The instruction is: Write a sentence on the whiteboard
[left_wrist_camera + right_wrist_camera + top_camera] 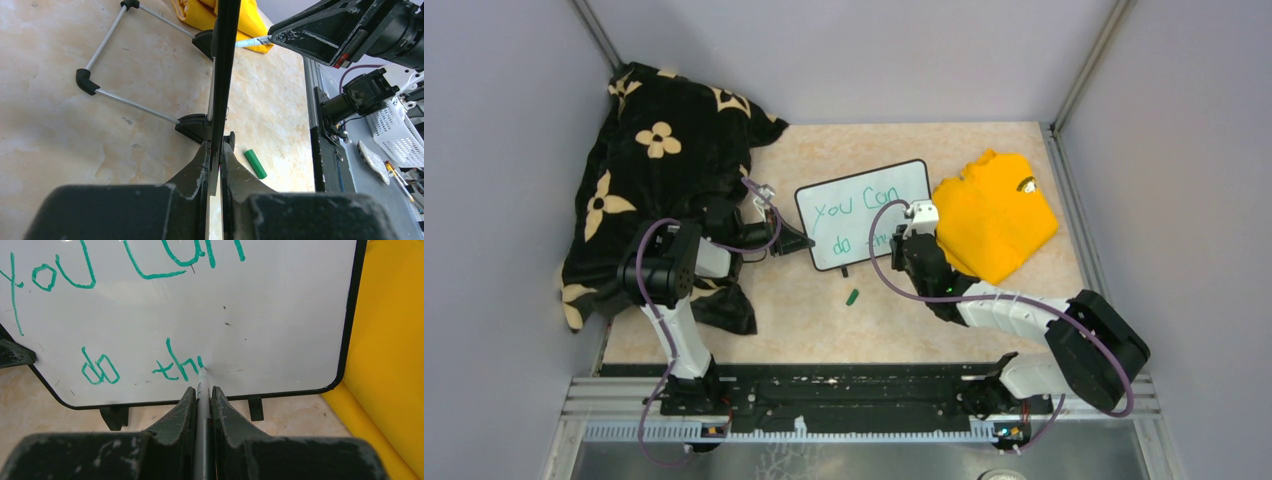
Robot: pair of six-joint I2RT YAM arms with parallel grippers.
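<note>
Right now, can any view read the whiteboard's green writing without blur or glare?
Top external: evenly lit, sharp, but the right arm hides the second line's end on the black-framed white whiteboard. Right wrist: writing crisp, little glare; right pincer and its pale marker soft. Left wrist: board edge-on, nothing readable.

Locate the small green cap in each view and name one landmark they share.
Top external: the green cap lies just in front of the whiteboard.
Left wrist: low centre-right, right of the left gripper.
Right wrist: not in view.
Shared landmark: the whiteboard, seen in all three.
</note>
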